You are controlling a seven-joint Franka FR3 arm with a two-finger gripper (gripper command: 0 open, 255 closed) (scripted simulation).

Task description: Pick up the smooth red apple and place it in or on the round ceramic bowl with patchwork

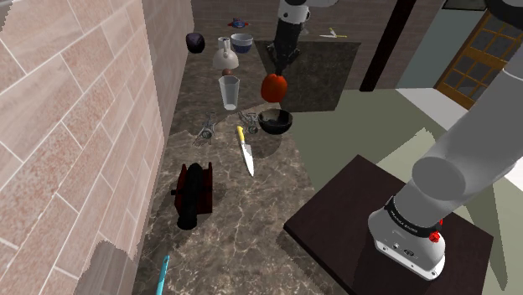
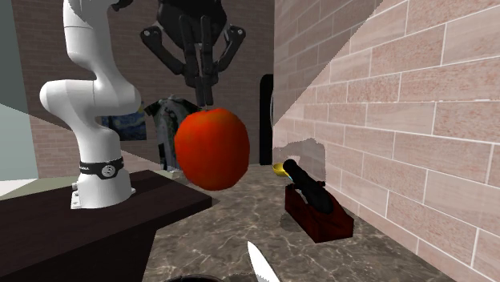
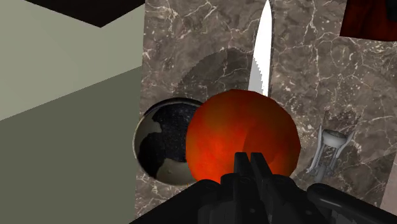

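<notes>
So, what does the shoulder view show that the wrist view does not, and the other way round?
The shoulder view adds a clear glass, a pale jug and the brick wall. The wrist view adds the dark speckled inside of the bowl, with pale patches near its rim. Both share the red apple clasped by the end effector, the bowl, the knife and a small metal tool.

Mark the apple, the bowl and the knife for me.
red apple point(image 3: 242, 130): wrist view, middle of its skin.
bowl point(image 3: 167, 127): wrist view, dark speckled inside.
knife point(image 3: 259, 57): wrist view, middle of the blade.
</notes>
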